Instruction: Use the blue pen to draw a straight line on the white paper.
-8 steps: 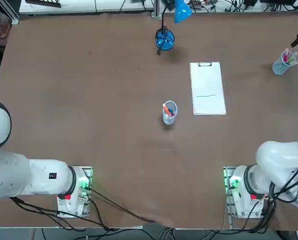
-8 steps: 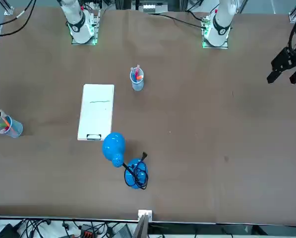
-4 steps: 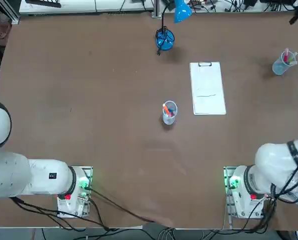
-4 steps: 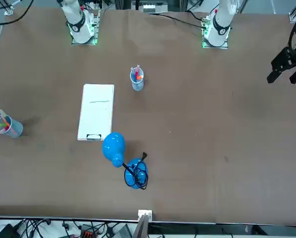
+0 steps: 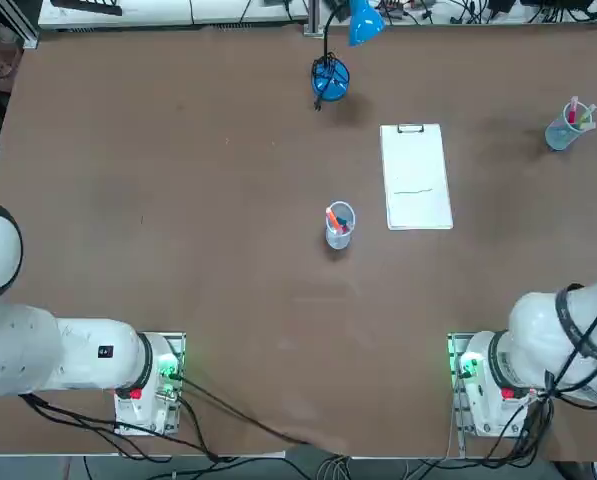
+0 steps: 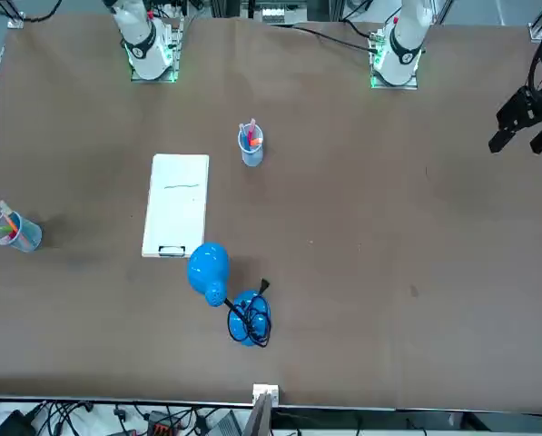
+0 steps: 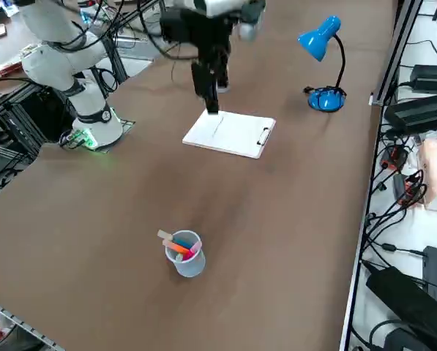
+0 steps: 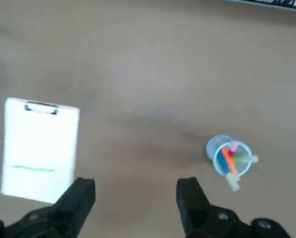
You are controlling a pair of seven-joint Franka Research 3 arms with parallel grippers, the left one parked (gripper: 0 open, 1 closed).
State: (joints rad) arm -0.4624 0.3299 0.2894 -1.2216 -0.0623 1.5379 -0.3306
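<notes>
The white paper [image 5: 415,176] lies on its clipboard right of the table's middle, clip at the far end, with a thin bluish line [image 8: 31,169] across its near half. A slim blue pen [image 5: 335,230] stands among orange and pink ones in a clear cup [image 6: 251,145] left of the paper. My right gripper [image 7: 211,101] hangs high over the table's right part, fingers pointing down. In the wrist view the right gripper [image 8: 135,193] is open and holds nothing, with the paper and a second cup far below.
A second clear cup [image 5: 569,126] with pink, orange and green pens stands near the table's right edge. A blue desk lamp [image 5: 330,78] sits at the far edge, behind the paper. Cables and equipment lie beyond the far edge [image 7: 423,110].
My right gripper has pulled up and away from the right-hand cup and has left the top view. Its fingers stayed open. Paper, cups and lamp have not moved.
</notes>
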